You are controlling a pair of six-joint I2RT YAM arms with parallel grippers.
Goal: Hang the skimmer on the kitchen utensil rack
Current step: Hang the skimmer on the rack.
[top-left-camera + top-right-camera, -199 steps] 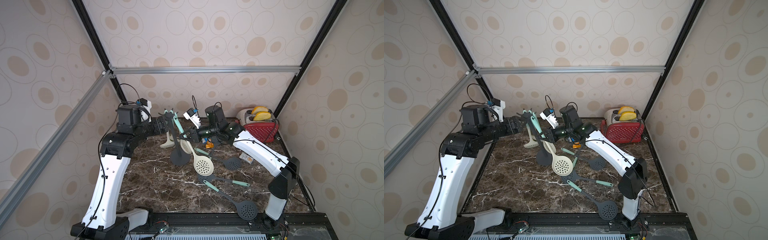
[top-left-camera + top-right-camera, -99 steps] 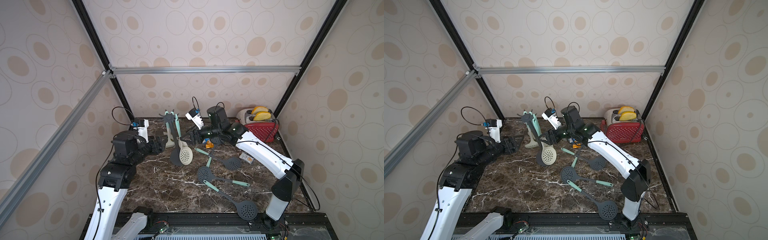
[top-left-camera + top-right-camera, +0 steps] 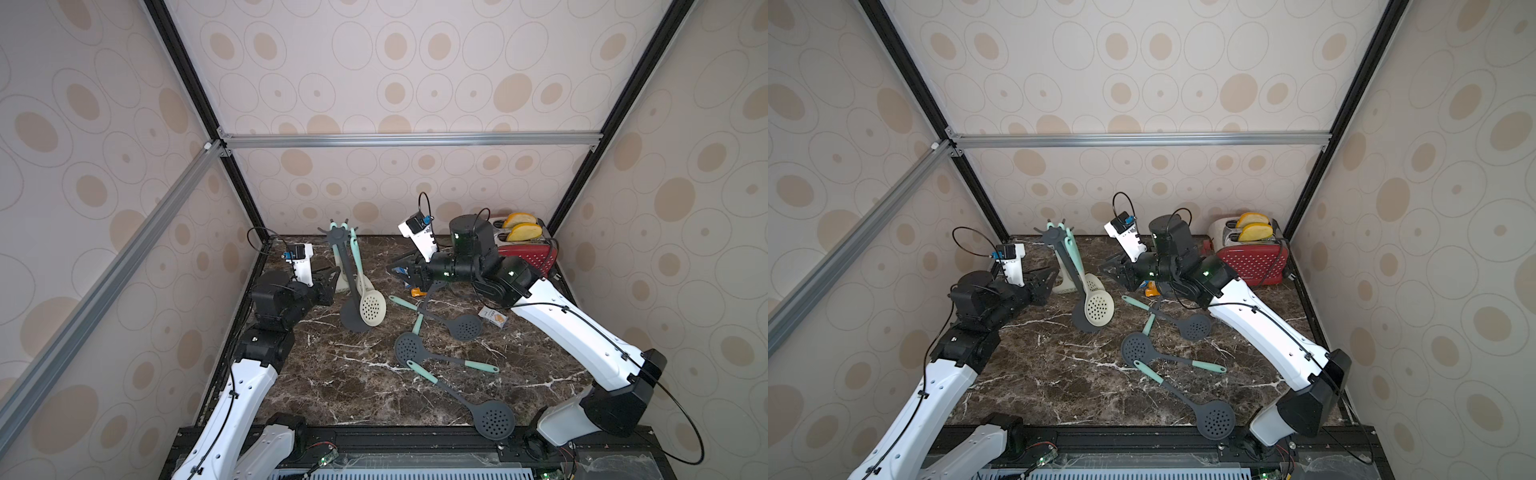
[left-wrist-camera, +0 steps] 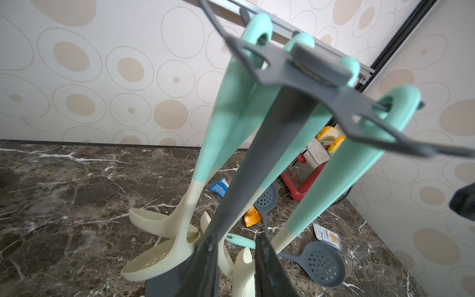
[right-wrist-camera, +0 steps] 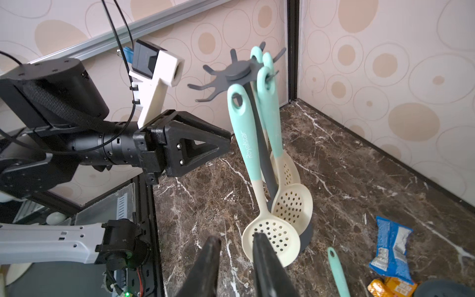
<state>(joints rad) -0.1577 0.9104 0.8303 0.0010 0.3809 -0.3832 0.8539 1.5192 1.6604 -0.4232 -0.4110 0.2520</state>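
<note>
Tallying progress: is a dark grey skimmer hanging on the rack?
No, the rack holds only cream skimmers; grey ones lie on the table.

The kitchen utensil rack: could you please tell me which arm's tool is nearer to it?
Left. The left tool sits close beside the pole of the kitchen utensil rack, pointing at it; the right tool is farther off on the opposite side.

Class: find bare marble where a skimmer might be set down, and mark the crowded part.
Bare: front-left marble, between the utensil rack's base, left arm and front rail. Crowded: centre, where dark skimmers cross, and packets near the toaster.
</note>
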